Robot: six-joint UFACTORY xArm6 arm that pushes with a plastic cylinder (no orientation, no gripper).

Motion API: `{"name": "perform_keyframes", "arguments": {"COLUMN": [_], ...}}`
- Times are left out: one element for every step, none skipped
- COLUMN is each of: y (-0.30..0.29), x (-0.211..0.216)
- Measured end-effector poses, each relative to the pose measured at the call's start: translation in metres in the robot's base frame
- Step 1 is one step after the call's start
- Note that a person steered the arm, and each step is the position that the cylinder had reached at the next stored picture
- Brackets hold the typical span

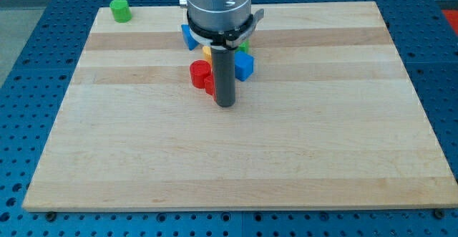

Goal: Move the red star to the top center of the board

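Note:
My tip (pixel 225 104) rests on the wooden board (pixel 236 158) just below a cluster of blocks near the top centre. A red block (pixel 210 86), partly hidden behind the rod, touches its left side; its shape cannot be made out. A red cylinder (pixel 200 72) sits just left of it. A blue cube (pixel 245 66) is to the rod's right. A yellow block (pixel 207 51), a green block (pixel 245 46) and a blue block (pixel 189 36) sit behind, partly hidden by the arm.
A green cylinder (pixel 120 10) stands at the board's top left corner. The arm's grey body (pixel 218 4) covers the top centre of the board. A blue perforated table (pixel 28 65) surrounds the board.

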State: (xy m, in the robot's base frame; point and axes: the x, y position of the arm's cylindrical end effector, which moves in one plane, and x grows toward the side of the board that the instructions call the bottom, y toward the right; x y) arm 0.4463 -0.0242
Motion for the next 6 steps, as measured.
{"name": "perform_keyframes", "arguments": {"y": [-0.004,-0.011,-0.033,-0.040,-0.036,-0.014], "x": [-0.008,0.004,0.016,-0.006,-0.032,-0.036]}}
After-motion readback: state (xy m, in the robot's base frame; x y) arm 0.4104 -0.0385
